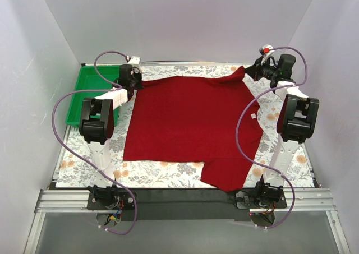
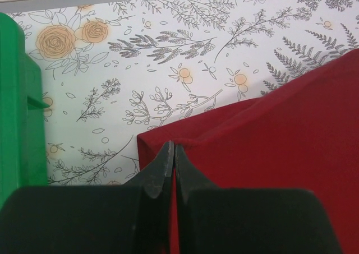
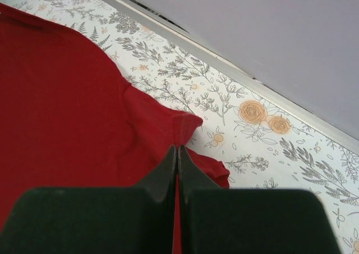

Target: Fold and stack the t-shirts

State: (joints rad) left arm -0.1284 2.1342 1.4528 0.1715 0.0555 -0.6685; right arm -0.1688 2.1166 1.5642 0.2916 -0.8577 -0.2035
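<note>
One dark red t-shirt [image 1: 190, 122] lies spread over the floral table cover, a sleeve hanging toward the near edge at the right. My left gripper [image 1: 136, 81] is shut on the shirt's far left corner; the left wrist view shows the cloth [image 2: 269, 136] pinched between the closed black fingers [image 2: 162, 164]. My right gripper [image 1: 251, 72] is shut on the far right corner, which is lifted to a peak. In the right wrist view the red cloth [image 3: 67, 97] bunches at the closed fingers [image 3: 185, 158].
A green plastic tray [image 1: 92, 94] sits at the far left beside the left arm, also seen in the left wrist view [image 2: 19, 108]. Grey walls enclose the table. The floral cover [image 1: 168, 175] shows along the near edge.
</note>
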